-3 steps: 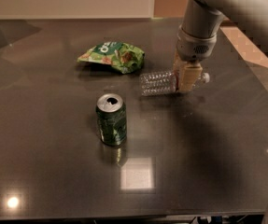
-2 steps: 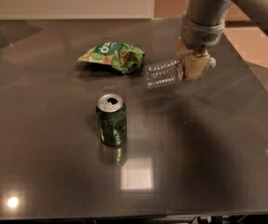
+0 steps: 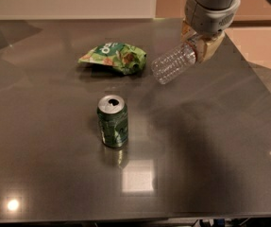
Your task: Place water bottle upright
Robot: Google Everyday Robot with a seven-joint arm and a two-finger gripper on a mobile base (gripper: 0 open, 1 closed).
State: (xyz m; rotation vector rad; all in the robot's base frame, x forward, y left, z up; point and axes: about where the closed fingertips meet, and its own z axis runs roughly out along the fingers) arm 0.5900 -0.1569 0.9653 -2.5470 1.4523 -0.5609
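Observation:
The water bottle (image 3: 173, 63), clear and ribbed, hangs in the air above the dark table (image 3: 210, 141), tilted with its base pointing down and left. My gripper (image 3: 200, 45) is at the upper right and is shut on the bottle's upper end. The cap and label are hidden behind the tan fingers (image 3: 209, 48). The bottle's base is clear of the tabletop.
A green soda can (image 3: 113, 121) stands upright near the middle of the table. A crumpled green chip bag (image 3: 114, 57) lies behind it, just left of the bottle. The table's right edge runs diagonally past the arm.
The gripper has lifted the bottle off the table, moved up, and tilted it from lying flat towards a diagonal, base down-left.

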